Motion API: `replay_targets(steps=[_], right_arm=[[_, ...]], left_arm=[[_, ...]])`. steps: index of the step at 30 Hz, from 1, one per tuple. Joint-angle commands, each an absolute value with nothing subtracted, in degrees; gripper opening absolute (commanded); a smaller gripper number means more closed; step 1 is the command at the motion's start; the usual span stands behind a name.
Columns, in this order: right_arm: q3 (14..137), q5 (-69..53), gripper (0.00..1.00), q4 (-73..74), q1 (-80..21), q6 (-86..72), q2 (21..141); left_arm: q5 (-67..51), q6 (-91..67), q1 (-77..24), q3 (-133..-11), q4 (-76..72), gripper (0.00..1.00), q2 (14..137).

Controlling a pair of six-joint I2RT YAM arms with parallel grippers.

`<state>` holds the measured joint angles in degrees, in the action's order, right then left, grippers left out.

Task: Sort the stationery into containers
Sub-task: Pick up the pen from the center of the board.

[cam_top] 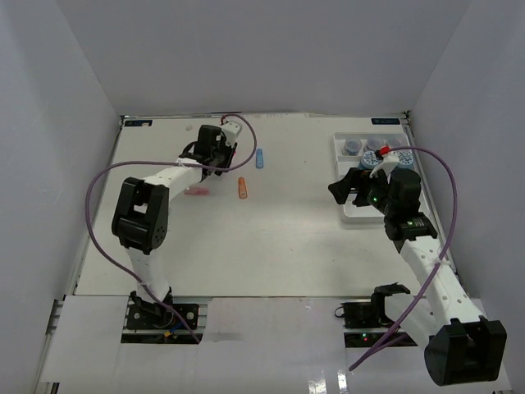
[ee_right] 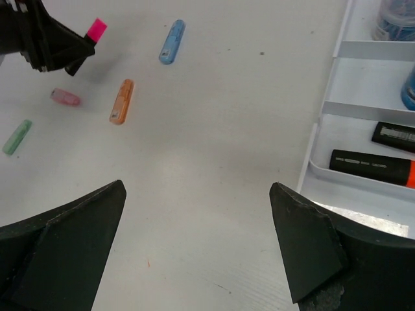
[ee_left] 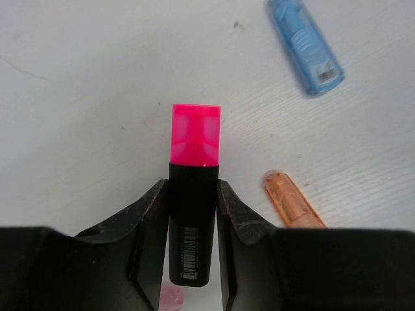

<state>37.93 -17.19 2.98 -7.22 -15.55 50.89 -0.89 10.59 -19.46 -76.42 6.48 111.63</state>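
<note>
While its 2 dark fingers (ee_left: 152,220) press in from both sides, the left pincer (ee_left: 192,217) is clamped on a stubby black plastic highlighter with a pink cap (ee_left: 195,133), and the cap sticks out past the fingertips. Just to the right of that pincer, a translucent orange pastel highlighter (ee_left: 292,204) lies on the white tabletop (ee_left: 78,97). Farther ahead and to the right lies a pastel blue highlighter (ee_left: 305,45). A small pale pink highlighter (ee_right: 66,98) and a pale green highlighter (ee_right: 17,137) lie on the arm-base side of that pincer.

The right pincer (ee_right: 198,191) stands wide apart, holding nothing. To its right sits the white rectangular plastic tray (ee_right: 327,84). The compartment nearest the pincer holds 2 black highlighters (ee_right: 363,166), 1 of them orange-capped. The 2 sections beyond it hold blue round jars (ee_right: 391,16).
</note>
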Motion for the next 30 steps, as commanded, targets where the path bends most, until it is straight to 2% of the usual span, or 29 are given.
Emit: replay_targets(steps=[1,7,14,25,30], right_arm=[[42.96,-19.69,0.98,1.75,-10.01,-13.97,52.47],[46.32,-22.94,0.98,0.71,-14.93,-17.13,55.46],[50.26,-19.78,0.98,-0.79,-23.55,-20.21,60.37],[54.04,-19.78,0.98,-4.04,-32.69,-24.26,68.02],[55.90,-19.60,0.97,-3.96,-33.75,-24.87,70.66]], left_arm=[[-5.61,9.50,-20.12,-74.98,5.18,0.22,99.68],[-6.42,9.05,-27.67,-67.78,6.06,0.22,87.38],[-4.48,8.97,-39.44,-57.67,7.73,0.22,77.44],[-5.71,8.79,-44.99,-49.93,3.87,0.23,69.52],[-4.84,9.75,-46.84,-48.16,2.90,0.23,68.64]])
